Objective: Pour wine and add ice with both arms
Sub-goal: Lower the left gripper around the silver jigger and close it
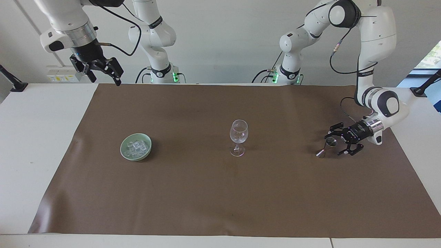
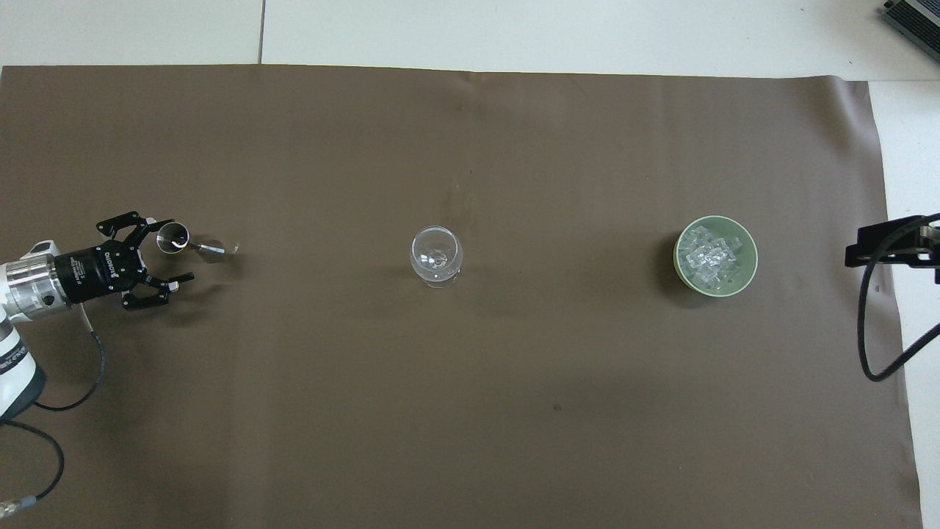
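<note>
A clear, empty-looking wine glass [image 1: 238, 137] [image 2: 436, 255] stands mid-table. Ice [image 1: 136, 147] [image 2: 709, 257], several clear cubes, fills a pale green bowl [image 1: 121, 149] [image 2: 678, 258] toward the right arm's end. A small metal measuring cup [image 1: 330, 142] [image 2: 175, 236] sits toward the left arm's end. My left gripper [image 1: 336, 143] [image 2: 170, 250] is open, low over the mat, its fingertips on either side of the cup; I cannot tell if they touch it. My right gripper [image 1: 105, 77] is open and empty, raised over the table's right side, beyond the bowl, where the right arm waits.
A brown mat [image 1: 220, 193] [image 2: 470, 147] covers most of the white table. A black part of the right arm with its cable [image 2: 885, 244] shows at the mat's edge beside the bowl.
</note>
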You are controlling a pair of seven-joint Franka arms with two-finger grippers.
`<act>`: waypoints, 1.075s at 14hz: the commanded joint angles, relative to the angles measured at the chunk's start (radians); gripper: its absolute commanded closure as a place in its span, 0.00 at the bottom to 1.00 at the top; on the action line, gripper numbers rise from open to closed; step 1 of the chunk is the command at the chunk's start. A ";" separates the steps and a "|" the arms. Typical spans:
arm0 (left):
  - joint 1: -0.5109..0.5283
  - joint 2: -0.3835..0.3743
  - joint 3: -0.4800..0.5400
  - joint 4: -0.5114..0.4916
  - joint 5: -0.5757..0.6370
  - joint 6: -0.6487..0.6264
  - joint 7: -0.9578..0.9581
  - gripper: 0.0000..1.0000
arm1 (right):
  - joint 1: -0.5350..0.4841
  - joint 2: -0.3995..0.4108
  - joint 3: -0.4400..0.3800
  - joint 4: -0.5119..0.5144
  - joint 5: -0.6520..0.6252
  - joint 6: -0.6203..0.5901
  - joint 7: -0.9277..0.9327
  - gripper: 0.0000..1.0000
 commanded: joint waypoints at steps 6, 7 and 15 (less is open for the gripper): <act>-0.027 -0.042 0.008 -0.089 -0.107 0.039 0.037 0.00 | 0.001 -0.017 -0.004 -0.014 0.006 -0.003 -0.021 0.00; -0.026 -0.042 0.008 -0.090 -0.109 0.037 0.063 0.00 | 0.001 -0.017 -0.004 -0.014 0.006 -0.003 -0.021 0.00; -0.037 -0.052 0.003 -0.110 -0.165 0.040 0.074 0.00 | 0.001 -0.017 -0.004 -0.014 0.006 -0.003 -0.021 0.00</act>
